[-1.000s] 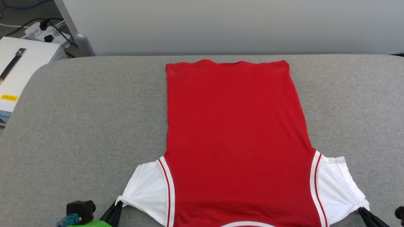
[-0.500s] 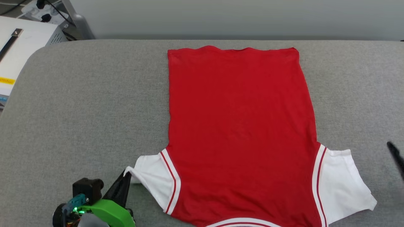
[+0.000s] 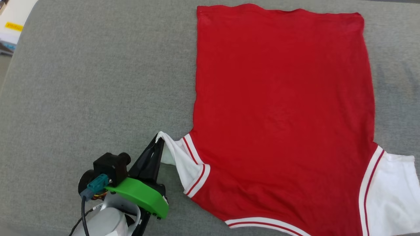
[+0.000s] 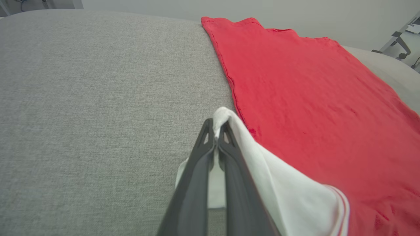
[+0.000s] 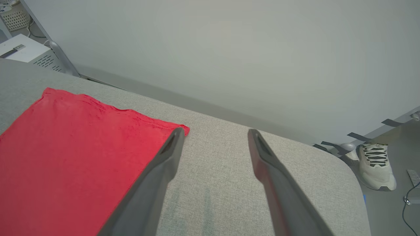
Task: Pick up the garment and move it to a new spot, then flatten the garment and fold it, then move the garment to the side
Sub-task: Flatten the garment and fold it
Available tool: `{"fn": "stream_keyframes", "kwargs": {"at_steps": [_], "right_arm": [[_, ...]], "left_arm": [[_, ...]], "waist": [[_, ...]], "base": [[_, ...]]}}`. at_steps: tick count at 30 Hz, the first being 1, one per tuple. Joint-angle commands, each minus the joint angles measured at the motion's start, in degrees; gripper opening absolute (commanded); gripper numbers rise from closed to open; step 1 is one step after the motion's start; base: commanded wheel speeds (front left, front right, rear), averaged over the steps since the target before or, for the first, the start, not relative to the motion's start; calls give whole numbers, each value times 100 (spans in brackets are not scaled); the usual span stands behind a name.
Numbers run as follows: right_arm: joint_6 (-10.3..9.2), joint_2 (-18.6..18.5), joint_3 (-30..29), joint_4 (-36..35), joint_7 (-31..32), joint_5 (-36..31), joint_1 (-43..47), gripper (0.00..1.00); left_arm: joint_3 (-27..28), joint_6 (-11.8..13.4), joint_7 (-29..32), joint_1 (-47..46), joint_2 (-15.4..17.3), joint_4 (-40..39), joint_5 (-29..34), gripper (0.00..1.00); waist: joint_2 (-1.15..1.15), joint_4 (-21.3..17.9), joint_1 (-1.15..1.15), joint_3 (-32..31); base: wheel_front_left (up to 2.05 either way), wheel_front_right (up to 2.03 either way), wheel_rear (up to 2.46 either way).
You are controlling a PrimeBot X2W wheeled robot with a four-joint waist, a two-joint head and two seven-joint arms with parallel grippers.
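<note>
Jersey (image 3: 282, 114) lies spread on the grey cushion (image 3: 98, 82), plain red back up. The left claw (image 3: 159, 139) is clamped on its white sleeve (image 3: 178, 157), holding the tip raised. The right claw (image 5: 215, 131) hovers spread wide, empty, near the hem corner.

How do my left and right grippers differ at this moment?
The left gripper is shut, its fingers pressed together; the right gripper stands wide open. The left gripper pinches the edge of the garment's white sleeve, raising it off the grey cushion; the right gripper holds nothing and is above bare cushion beside the garment's hem corner. Both have long, dark, tapered fingers.
</note>
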Motion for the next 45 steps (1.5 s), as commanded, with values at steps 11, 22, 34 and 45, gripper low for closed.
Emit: {"fn": "stream_keyframes", "kwargs": {"at_steps": [11,22,34,45], "right_arm": [[-5,504,529,1740,2847,-490,-2178,100],[-5,750,544,2601,2669,-998,-1955,100],[-5,468,923,2215,1878,-568,-1744,0],[-5,-392,1639,1206,621,447,-329,0]], "left_arm": [[85,-151,-32,-398,-410,-116,447,0],[222,-346,-32,-522,-647,-24,715,0],[444,-446,-32,-259,-712,303,825,0],[716,-229,-18,325,-522,534,686,0]], "waist": [[0,1117,0,1386],[0,1264,0,1763],[0,931,0,979],[0,196,0,-167]], "base": [[0,0,0],[0,0,0],[0,0,0],[0,0,0]]}}
